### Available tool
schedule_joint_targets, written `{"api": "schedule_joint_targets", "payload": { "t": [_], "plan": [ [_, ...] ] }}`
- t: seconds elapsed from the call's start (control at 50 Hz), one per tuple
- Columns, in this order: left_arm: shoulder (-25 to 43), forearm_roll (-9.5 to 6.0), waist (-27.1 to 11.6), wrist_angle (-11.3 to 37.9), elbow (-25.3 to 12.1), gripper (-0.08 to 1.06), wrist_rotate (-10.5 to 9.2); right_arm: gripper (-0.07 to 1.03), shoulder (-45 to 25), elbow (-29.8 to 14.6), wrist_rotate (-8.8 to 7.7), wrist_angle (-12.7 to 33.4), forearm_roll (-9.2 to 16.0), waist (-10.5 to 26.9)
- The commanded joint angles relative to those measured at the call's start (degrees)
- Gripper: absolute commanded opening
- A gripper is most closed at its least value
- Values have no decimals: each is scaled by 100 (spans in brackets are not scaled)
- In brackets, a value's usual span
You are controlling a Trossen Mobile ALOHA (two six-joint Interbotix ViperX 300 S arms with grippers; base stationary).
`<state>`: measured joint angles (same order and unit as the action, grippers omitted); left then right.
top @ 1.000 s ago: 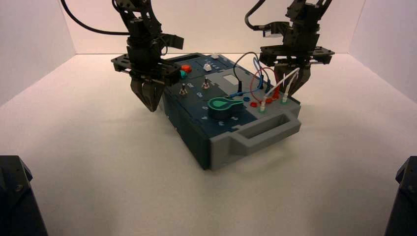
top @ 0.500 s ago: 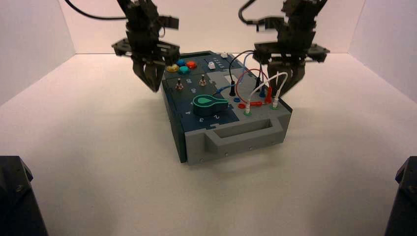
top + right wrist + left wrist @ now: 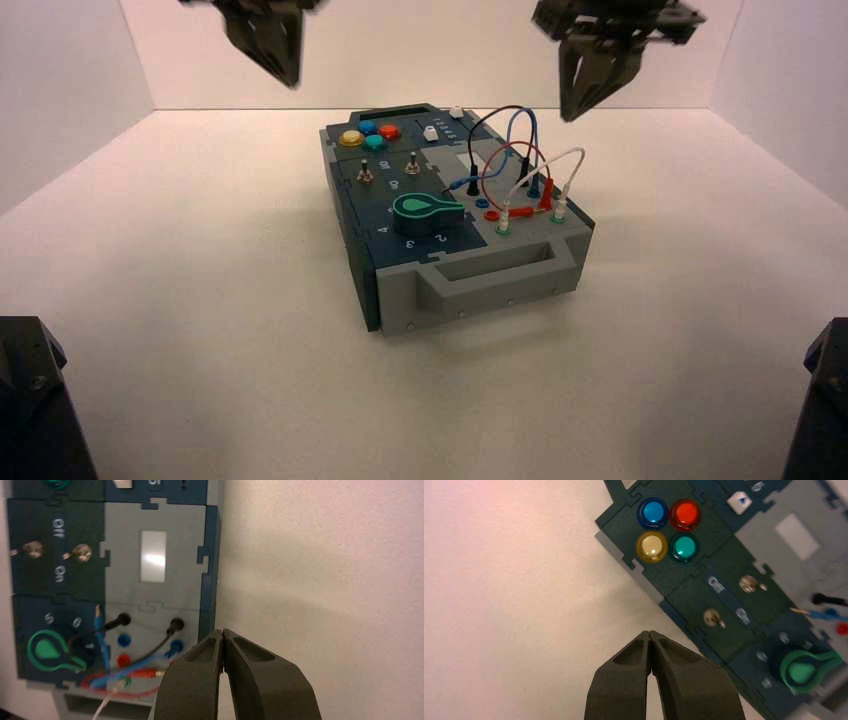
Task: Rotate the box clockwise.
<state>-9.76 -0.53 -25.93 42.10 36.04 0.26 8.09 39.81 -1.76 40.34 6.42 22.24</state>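
Note:
The long dark-teal and grey box [image 3: 400,270] stands in the middle of the white table, one grey end handle [image 3: 490,270] toward me. On top are four coloured buttons [image 3: 368,134], two toggle switches [image 3: 390,166], a green dial [image 3: 425,209] and looped wires [image 3: 520,165]. My left gripper [image 3: 285,75] is shut and empty, raised high above the table beside the box's left side. My right gripper [image 3: 575,108] is shut and empty, raised high behind the box's right side. The left wrist view shows the buttons [image 3: 668,530]; the right wrist view shows the wires [image 3: 130,672].
White walls close the table at the back and both sides. Two dark robot base parts [image 3: 35,400] sit at the near left and near right corners. Bare table lies all round the box.
The box turned so its near handle swung leftward, then stayed still. Both shut grippers left the box's sides and rose high toward the back.

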Motion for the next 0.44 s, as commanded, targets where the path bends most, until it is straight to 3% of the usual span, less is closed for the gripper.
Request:
{"api": "schedule_joint_targets", "payload": {
  "t": [0.02,0.16,0.44],
  "plan": [
    [-888,0,18,53,167,-3,-18,-2,659,123,-9,-79,0,35],
    [-1635,0,26,26,396,-3,-53,-2,1143,396,-18,-237,0,62],
    [-1767,9,35,-53,483,-3,-62,-2,1310,554,-18,-492,0,88]
  ]
}}
